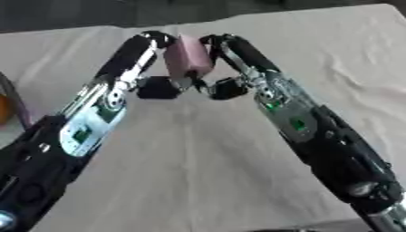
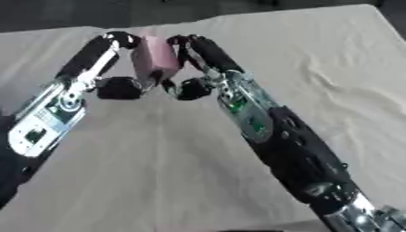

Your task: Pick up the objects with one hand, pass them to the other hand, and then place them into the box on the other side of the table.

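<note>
So both hands meet mid-table over the beige cloth [image 1: 198, 172]: the left hand [image 1: 147, 54] and right hand [image 1: 234, 56] each have fingers curled against the pink block [image 1: 188, 58], pinched upright between them. Only the left eye view shows an orange thing [image 1: 5, 110] at the left edge.

Table [image 1: 198, 181] — beige cloth cover, creased at right, orange thing [image 1: 5, 108] at left edge
</note>
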`<state>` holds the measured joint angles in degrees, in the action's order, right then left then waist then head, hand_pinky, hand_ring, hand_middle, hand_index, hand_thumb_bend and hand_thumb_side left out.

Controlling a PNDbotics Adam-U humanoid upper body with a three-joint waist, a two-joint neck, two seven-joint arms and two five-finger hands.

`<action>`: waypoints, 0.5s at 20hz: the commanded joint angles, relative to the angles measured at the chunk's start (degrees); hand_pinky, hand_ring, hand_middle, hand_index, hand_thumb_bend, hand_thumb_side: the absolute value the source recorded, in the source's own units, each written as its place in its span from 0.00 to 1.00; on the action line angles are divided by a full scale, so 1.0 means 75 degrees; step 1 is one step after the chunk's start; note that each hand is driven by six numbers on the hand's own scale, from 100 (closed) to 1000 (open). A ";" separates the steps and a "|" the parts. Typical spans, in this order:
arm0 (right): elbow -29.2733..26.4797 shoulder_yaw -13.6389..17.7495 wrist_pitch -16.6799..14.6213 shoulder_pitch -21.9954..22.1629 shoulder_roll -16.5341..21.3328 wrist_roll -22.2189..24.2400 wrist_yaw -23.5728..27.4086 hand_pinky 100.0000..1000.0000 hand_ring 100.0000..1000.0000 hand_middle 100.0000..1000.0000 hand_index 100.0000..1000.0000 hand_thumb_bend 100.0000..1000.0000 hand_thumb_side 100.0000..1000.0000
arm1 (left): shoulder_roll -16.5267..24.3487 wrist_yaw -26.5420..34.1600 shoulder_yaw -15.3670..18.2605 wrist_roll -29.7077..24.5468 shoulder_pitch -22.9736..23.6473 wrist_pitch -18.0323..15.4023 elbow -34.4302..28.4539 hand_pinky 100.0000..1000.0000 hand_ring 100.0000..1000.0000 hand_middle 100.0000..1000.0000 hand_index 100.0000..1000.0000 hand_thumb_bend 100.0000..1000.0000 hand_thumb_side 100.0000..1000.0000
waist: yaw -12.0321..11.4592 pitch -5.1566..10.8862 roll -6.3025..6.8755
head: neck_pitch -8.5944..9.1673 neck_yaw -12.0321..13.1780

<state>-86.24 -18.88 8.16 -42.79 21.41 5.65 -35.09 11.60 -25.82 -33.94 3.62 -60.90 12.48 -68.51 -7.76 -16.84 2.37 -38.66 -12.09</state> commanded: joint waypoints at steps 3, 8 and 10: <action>-0.0116 -0.0007 -0.0050 -0.0065 -0.0008 0.0055 -0.0019 0.69 0.62 0.36 0.51 0.23 0.00 | 0.0018 0.0244 0.0126 0.0180 -0.0121 0.0008 -0.0012 0.92 0.72 0.56 0.59 0.00 0.07 | 0.0016 0.0131 -0.0014 | 0.0074 0.0036; -0.0102 -0.0006 -0.0031 -0.0054 -0.0018 0.0023 0.0001 0.70 0.64 0.39 0.53 0.23 0.00 | -0.0007 0.0392 0.0151 0.0301 -0.0103 -0.0031 0.0011 0.88 0.66 0.51 0.46 0.00 0.04 | 0.0021 0.0129 -0.0014 | 0.0072 0.0024; -0.0086 0.0006 0.0025 -0.0054 -0.0019 -0.0018 0.0003 0.71 0.67 0.45 0.61 0.16 0.00 | -0.0005 0.0446 0.0148 0.0375 -0.0106 -0.0058 -0.0007 0.87 0.65 0.50 0.42 0.00 0.04 | 0.0023 0.0130 -0.0012 | 0.0083 0.0018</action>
<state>-86.20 -18.78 8.29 -42.55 21.31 5.57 -35.09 11.11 -22.90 -33.93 5.70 -60.55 12.04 -68.02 -7.62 -16.85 2.37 -38.65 -11.92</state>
